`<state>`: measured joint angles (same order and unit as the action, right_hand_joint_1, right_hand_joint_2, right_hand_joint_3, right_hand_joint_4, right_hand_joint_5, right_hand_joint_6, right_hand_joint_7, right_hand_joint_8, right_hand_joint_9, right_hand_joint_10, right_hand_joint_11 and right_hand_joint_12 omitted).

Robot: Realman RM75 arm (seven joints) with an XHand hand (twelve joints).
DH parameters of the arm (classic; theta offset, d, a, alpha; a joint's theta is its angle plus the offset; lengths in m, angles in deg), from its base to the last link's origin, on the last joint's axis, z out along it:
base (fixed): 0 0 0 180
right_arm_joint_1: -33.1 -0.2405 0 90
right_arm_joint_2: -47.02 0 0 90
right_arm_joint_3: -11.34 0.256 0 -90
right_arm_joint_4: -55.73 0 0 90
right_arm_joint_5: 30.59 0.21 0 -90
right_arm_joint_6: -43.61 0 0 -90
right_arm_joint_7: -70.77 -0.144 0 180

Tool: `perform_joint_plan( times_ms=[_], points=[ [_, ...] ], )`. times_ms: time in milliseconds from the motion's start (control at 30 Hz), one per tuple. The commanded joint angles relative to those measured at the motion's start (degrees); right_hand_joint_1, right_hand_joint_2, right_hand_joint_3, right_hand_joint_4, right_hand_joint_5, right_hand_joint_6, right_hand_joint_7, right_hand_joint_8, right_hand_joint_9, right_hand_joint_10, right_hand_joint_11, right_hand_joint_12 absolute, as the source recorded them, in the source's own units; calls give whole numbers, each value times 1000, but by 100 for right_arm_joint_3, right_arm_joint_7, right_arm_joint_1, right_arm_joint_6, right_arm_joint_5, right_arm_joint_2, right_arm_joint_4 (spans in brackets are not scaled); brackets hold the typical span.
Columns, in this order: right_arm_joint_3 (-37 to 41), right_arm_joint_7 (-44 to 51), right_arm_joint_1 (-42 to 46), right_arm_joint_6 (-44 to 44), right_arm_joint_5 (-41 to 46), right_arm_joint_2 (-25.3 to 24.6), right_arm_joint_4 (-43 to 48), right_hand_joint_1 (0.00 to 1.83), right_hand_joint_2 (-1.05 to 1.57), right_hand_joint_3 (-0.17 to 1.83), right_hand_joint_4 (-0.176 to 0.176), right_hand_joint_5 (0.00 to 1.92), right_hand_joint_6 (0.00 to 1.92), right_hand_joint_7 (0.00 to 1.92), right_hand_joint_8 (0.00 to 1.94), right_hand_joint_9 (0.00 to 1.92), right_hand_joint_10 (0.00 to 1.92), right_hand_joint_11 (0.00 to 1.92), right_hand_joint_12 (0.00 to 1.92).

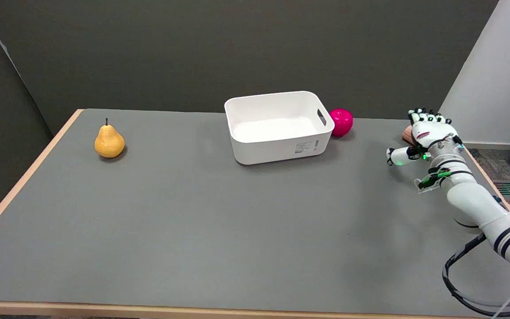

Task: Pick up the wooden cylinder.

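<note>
The wooden cylinder (pixel 407 134) lies near the table's right edge. Only a small tan end shows to the left of my right hand (pixel 427 135); the rest is hidden behind the hand. The hand hovers right over it, back toward the camera, fingers (pixel 424 116) bent down on the far side. The thumb (pixel 396 156) sticks out to the left, well apart from the cylinder. I cannot see any finger pressing on the wood.
A white bin (pixel 277 153) stands at the table's middle back, with a magenta apple (pixel 341 122) just to its right. A yellow pear (pixel 109 141) stands far left. The table's right edge (pixel 485 177) runs close under my forearm.
</note>
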<state>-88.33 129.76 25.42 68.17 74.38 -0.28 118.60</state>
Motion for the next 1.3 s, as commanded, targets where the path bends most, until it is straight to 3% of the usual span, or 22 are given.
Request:
perform_joint_plan(
  times_ms=[33,667,1300],
  points=[
    [-66,0,-947,-152,28,2,-1224,586,633,903,-70,-1,175,-1,52,-1,304,-1,1156],
    [-593,0,-1790,-558,252,-126,-2593,591,662,945,-74,3,229,-1,201,-1,481,48,1172],
    [-798,0,-1959,-657,225,-196,-2749,658,721,959,-108,99,353,129,277,85,604,71,1340]
  ],
)
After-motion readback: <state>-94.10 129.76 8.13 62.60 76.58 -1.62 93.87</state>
